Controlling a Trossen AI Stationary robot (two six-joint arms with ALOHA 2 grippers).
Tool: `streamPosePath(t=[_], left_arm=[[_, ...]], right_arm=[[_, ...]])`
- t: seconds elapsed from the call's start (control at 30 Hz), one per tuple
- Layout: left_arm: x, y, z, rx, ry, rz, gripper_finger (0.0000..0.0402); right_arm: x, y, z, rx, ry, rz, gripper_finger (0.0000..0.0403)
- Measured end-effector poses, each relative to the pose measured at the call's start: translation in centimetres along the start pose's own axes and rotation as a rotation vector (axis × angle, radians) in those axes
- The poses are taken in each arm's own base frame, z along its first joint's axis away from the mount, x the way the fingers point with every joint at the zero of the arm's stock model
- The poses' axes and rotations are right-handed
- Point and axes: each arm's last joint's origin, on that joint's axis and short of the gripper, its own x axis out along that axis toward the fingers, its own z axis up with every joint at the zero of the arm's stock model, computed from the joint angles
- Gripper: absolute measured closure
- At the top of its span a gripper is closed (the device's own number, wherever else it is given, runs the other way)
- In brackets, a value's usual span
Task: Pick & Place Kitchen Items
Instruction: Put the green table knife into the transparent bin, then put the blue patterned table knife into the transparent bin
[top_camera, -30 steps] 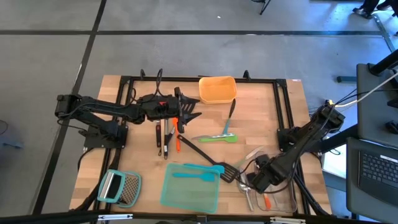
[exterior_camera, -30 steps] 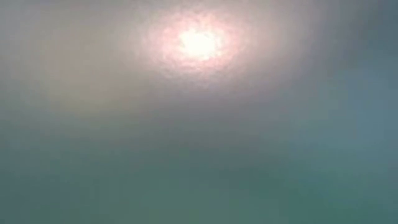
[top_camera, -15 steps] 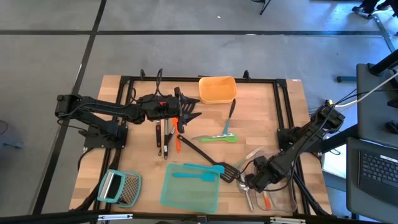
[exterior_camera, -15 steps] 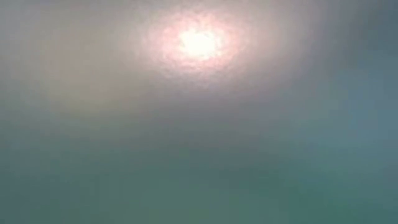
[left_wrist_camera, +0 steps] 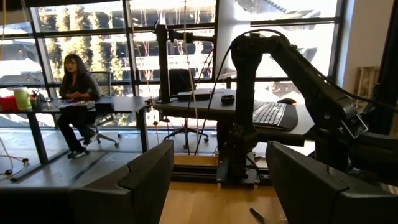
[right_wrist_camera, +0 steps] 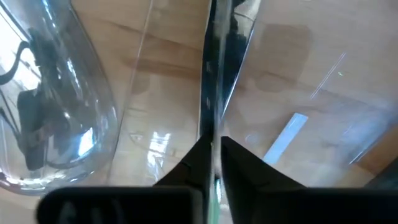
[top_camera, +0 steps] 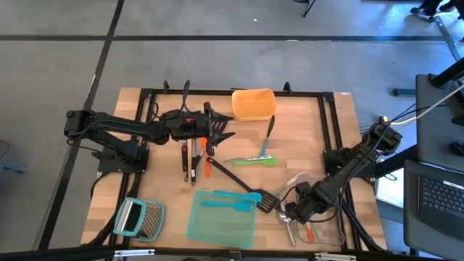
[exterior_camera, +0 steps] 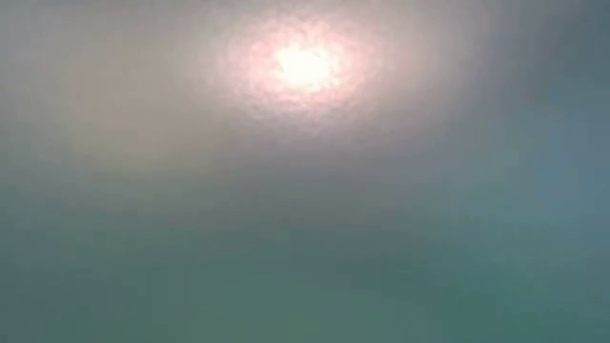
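My right gripper points down into a clear container at the table's near right and is shut on a thin silver utensil. A silver spoon lies beside that container and an orange-handled piece lies in it. A black turner, a green spatula, a dark teal spatula and several slim black and red utensils lie flat on the table. A teal spatula rests in the teal container. My left gripper hovers open over the middle, holding nothing. My right gripper pinches the thin silver utensil between its two fingertips, coming from above and pointing steeply down. The utensil runs on ahead of the fingers, edge-on, into the clear container. Which part of it the fingers are on does not show.
An orange container stands at the far middle. A flat grater lies near the front left. A black frame rims the table. The low view shows only a teal blur. A person sits at a desk beyond the table.
My right gripper has sunk a little farther into the clear container with the silver utensil still between its fingers.
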Motion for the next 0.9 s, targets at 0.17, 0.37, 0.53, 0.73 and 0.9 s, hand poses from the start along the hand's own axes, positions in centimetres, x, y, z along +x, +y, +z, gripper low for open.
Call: streamPosePath(t=[0.17, 0.37, 0.53, 0.73, 0.9], left_arm=[[0.0, 0.0, 0.0, 0.0, 0.0, 0.0, 0.0151], [0.0, 0.0, 0.0, 0.0, 0.0, 0.001, 0.0151], [0.0, 0.0, 0.0, 0.0, 0.0, 0.004, 0.0151], [0.0, 0.0, 0.0, 0.0, 0.0, 0.004, 0.0151], [0.0, 0.0, -0.1, 0.001, 0.007, -0.005, 0.0151]], right_arm=[[-0.2, 0.0, 0.2, 0.007, 0.013, -0.021, 0.0323], [-3.8, -0.3, 0.3, -0.015, -0.008, -0.116, 0.0281], [-8.3, -0.7, 0.2, -0.029, -0.101, -0.16, 0.0265], [-13.7, -0.3, 0.2, -0.138, -0.325, -0.063, 0.0263], [-17.5, 0.9, 0.6, -0.309, -0.65, 0.106, 0.0263]])
